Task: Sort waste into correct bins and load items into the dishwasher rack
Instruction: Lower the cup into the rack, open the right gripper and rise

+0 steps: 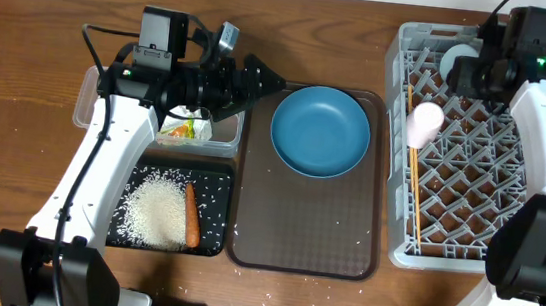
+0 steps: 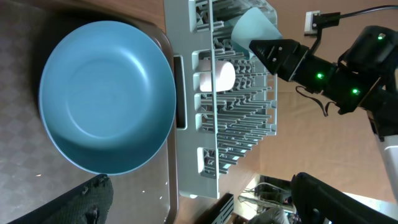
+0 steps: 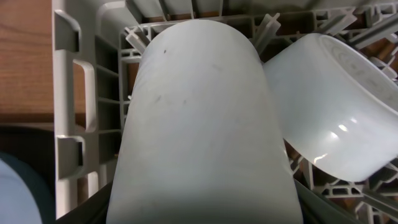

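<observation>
The round blue plate (image 1: 320, 129) (image 2: 106, 96) lies on the brown serving tray (image 1: 306, 227). My left gripper (image 1: 265, 77) (image 2: 202, 205) hovers open just left of the plate, nothing between its fingers. Over the far left corner of the grey dishwasher rack (image 1: 404, 45) (image 3: 68, 93), my right gripper (image 1: 467, 71) (image 3: 199, 211) is shut on the light-blue cup (image 3: 199, 124) (image 2: 252, 31). The white bowl (image 3: 336, 118) lies in the rack beside that cup. A pink cup (image 1: 425, 122) and the chopsticks (image 1: 412, 187) rest along the rack's left side.
The clear tub (image 1: 92, 105) holds the crumpled paper with its green-yellow wrapper (image 1: 185, 125). The black tray (image 1: 220, 183) holds a rice heap (image 1: 155, 212) and the carrot piece (image 1: 191, 215). Stray grains dot the brown tray and the table's front edge.
</observation>
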